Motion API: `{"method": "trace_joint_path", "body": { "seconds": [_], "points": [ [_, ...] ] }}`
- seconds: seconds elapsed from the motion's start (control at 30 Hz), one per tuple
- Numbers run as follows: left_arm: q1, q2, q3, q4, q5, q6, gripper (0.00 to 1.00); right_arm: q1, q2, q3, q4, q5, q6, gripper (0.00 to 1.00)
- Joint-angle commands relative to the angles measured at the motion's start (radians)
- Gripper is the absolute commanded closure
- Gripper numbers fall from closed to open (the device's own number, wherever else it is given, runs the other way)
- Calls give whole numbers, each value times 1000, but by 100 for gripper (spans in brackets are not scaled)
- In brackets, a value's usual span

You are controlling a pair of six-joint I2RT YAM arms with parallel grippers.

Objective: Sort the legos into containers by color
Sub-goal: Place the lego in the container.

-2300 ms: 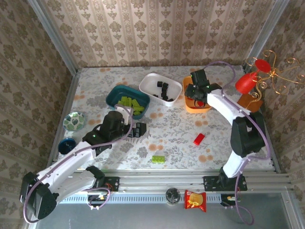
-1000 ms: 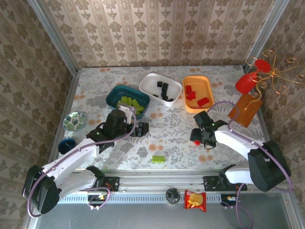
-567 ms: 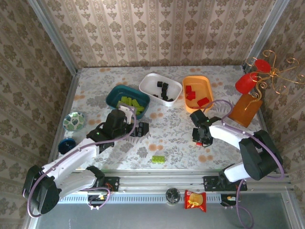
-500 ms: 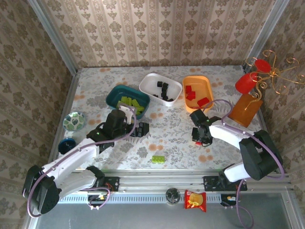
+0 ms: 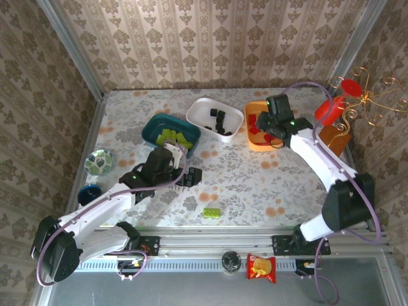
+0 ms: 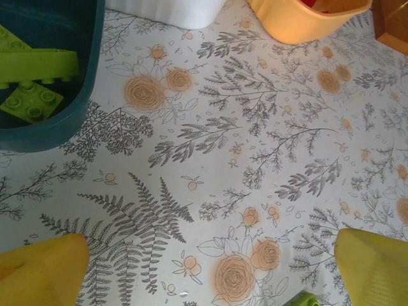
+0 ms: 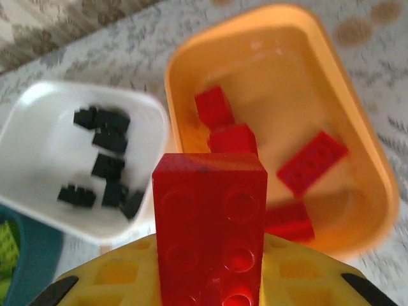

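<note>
My right pincer (image 7: 210, 284) is clamped on a red brick (image 7: 210, 210), holding it upright above the orange tray (image 7: 287, 76), where other red bricks (image 7: 312, 159) lie. The white tray (image 7: 44, 146) beside it holds black cubes (image 7: 108, 167). My left pincer (image 6: 208, 268) gapes wide over the table (image 6: 255, 159), near the teal tray (image 6: 64, 121) and its green bricks (image 6: 38, 64). One green brick (image 5: 212, 213) lies loose near my bases.

The red lego (image 7: 210, 223) is gone from the surface (image 5: 255, 185); the right gripper (image 5: 270, 127), jaws now clamped on it, has swung back over the orange tray (image 7: 357, 159).
</note>
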Motion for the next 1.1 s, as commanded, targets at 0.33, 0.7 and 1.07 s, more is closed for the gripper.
{"method": "trace_joint_path", "body": {
  "seconds": [0.33,0.7,1.07],
  "points": [
    [-37,0,53,-111,23,37,0,-51,274,163,-8,80,54,27],
    [-108,66,138,-241,59,54,0,-10,-93,-133,80,-78,79,17],
    [-372,356,226,-350,71,58,0,17,-301,-379,71,-90,42,16]
  ]
}}
